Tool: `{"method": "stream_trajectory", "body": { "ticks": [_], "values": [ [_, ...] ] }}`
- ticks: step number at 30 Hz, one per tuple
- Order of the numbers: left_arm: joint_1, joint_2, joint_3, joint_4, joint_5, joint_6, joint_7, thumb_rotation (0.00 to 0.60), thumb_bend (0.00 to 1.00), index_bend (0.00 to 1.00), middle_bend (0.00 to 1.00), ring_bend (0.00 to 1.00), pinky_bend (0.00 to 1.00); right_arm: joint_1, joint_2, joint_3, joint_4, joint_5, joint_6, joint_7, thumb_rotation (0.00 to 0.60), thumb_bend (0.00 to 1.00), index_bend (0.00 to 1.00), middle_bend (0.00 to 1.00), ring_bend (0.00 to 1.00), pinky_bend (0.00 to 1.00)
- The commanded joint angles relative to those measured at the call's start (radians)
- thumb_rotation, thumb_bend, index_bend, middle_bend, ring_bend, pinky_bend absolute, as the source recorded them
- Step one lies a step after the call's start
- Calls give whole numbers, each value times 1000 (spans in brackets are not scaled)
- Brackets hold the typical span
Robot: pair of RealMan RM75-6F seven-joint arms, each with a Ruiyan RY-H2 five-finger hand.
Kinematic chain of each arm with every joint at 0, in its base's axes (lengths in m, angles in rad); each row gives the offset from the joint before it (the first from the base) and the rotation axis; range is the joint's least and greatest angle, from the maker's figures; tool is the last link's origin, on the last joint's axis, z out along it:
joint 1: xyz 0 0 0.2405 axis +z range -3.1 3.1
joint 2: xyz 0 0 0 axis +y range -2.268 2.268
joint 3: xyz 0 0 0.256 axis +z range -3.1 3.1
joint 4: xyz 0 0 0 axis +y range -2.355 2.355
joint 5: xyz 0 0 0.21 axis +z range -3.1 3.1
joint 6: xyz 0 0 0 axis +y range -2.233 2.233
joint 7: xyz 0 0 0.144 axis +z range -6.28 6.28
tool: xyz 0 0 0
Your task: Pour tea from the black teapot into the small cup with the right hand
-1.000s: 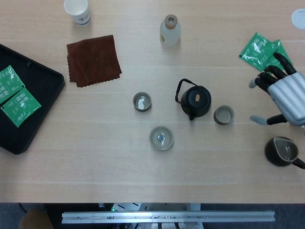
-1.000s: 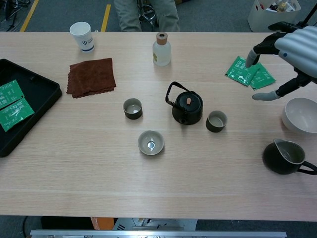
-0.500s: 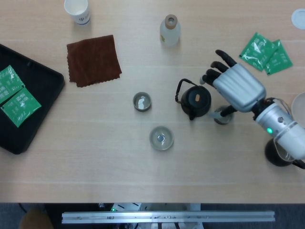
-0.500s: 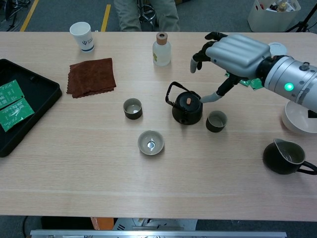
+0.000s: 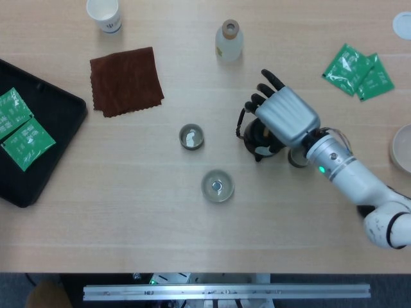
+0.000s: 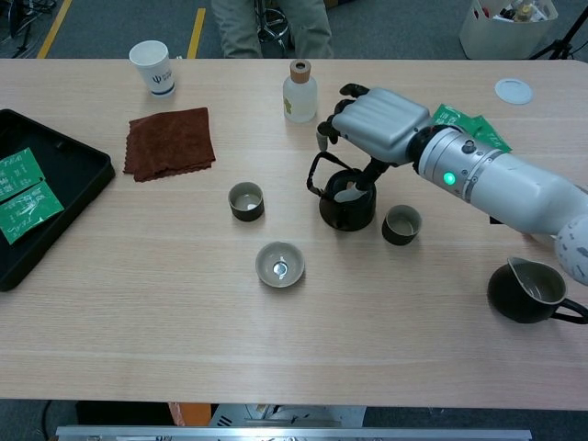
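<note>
Right robot hand (image 6: 375, 127) hangs directly over the black teapot (image 6: 346, 204) mid-bench, fingers spread and holding nothing that you can see. Its loop handle (image 6: 317, 173) rises on the side toward the bench's left edge, under your fingertips. The small cup (image 6: 401, 224) sits just beside the pot, toward the right edge. Pale wood bench (image 6: 184, 303), floor beyond its far edge.

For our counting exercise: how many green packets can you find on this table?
4. Two green packets lie in the black tray at the left; two more overlap at the far right. None seems hidden.
</note>
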Motion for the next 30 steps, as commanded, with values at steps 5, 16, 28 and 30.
{"method": "stream_trajectory", "body": {
  "ticks": [5, 16, 28, 30],
  "values": [
    [3, -1, -2, 11, -2, 0, -12, 600, 294, 249, 253, 170, 83, 37, -87, -10, 53, 67, 67, -100, 362, 76, 292, 314, 168, 54],
    [8, -1, -3, 33, -6, 1, -39, 600, 294, 249, 254, 170, 82, 88, -196, -18, 133, 135, 118, -213, 362, 89, 281, 308, 161, 54],
    [8, -6, -6, 55, -6, -4, -59, 600, 294, 249, 254, 170, 83, 102, -226, -18, 193, 181, 163, -261, 365, 92, 281, 308, 161, 54],
    [6, -7, -6, 57, -6, -6, -60, 600, 294, 249, 254, 170, 83, 100, -221, -18, 196, 187, 170, -261, 364, 92, 281, 308, 161, 54]
  ]
}}
